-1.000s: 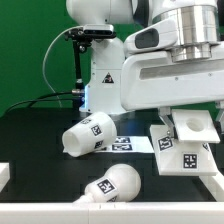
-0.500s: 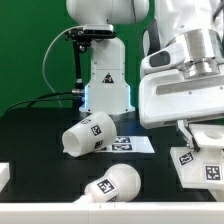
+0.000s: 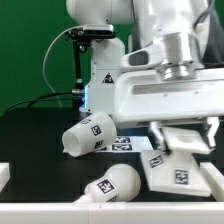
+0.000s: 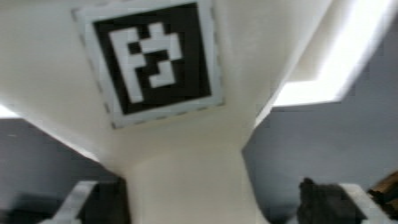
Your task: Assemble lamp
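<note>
Gripper (image 3: pixel 186 134) of the arm is closed on the lamp base (image 3: pixel 180 172), which hangs tilted under it at about 4 o'clock in the exterior view, over the black table (image 3: pixel 30 140). In the wrist view this white part, with its tag (image 4: pixel 157 60), runs down between the two dark fingers (image 4: pixel 331 196). The shade (image 3: pixel 86 136) lies on its side at about 9 o'clock from the base, well apart from it. The bulb (image 3: pixel 112 185) lies at about 5 o'clock from the shade, near the front edge. I judge the step in hand is to set the base flat on a free spot. To do it well, the arm should turn the base level first, lower it slowly, and open only when the plate rests fully on the table, away from the shade, the bulb and the marker board (image 3: pixel 132 145). The grip is in sight but blurred in the exterior view, and the wrist view is close and blurred. So I cannot tell which portion of the base is gripped, nor whether its lower edge touches the table.
</note>
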`<state>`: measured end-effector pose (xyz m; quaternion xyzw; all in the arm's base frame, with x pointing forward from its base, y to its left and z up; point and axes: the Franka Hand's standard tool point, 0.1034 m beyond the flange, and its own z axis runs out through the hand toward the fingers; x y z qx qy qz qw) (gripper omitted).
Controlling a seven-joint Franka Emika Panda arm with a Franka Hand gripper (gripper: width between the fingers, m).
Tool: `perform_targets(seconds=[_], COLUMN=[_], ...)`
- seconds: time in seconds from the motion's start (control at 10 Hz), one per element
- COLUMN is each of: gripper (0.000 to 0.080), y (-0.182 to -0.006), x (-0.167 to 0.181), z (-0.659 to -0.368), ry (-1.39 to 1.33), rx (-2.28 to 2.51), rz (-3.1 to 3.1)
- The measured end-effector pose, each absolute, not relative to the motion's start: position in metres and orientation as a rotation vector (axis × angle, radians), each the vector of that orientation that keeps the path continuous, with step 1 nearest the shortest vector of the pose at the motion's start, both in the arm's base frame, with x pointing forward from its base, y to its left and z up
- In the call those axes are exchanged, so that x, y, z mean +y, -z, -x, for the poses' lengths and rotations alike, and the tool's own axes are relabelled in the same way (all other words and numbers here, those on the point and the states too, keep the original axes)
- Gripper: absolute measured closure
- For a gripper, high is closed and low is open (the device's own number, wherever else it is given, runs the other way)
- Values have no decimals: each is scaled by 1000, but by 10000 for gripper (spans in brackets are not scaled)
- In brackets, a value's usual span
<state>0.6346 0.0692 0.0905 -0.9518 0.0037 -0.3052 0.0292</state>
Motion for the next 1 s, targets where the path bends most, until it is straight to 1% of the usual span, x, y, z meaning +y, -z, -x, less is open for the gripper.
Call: perform_targets(seconds=[0.2,0.5,0.7,1.0], gripper=[341,341,341,341], y=[-76,-70,-55,-54], x=[77,89,91,95], z=[-628,-625,-622,-630], ry=[905,884,859,879], rx=[29,36,34,46], rz=[2920,2915,2922,2908])
